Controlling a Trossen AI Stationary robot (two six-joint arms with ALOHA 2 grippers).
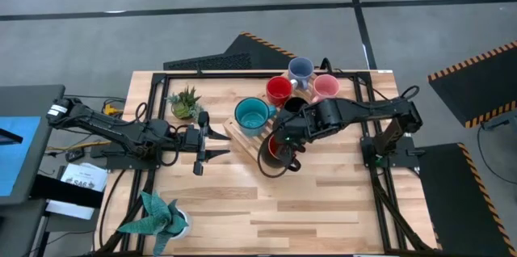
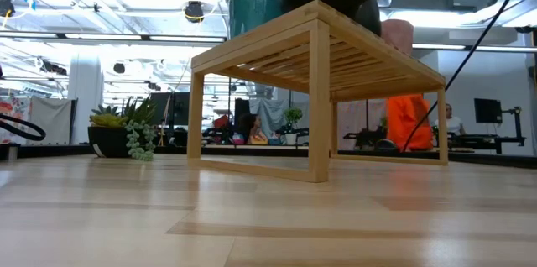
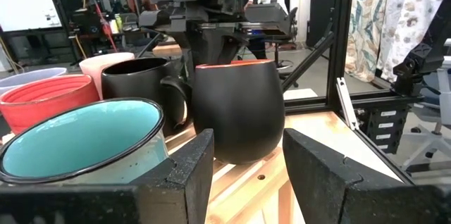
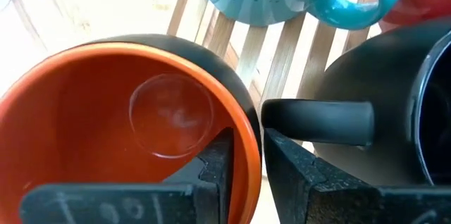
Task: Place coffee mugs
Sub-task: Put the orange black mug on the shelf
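All six glossy mugs look set on the slatted wooden rack (image 1: 242, 134); the last, black outside and orange-red inside (image 3: 238, 108), stands upright at its near corner, mouth up, handle away from the plain black mug (image 3: 141, 86). The right gripper (image 4: 243, 164) straddles its rim, fingers slightly spread, so only release and withdrawal seem left. The left gripper (image 3: 243, 175) waits spread beside the teal mug (image 1: 251, 115).

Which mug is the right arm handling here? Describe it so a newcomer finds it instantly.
On the wooden slatted rack mid-table, find the corner nearest the viewer's side, under the right tool. That mug is black outside and orange inside; the neighbouring black mug is black throughout.
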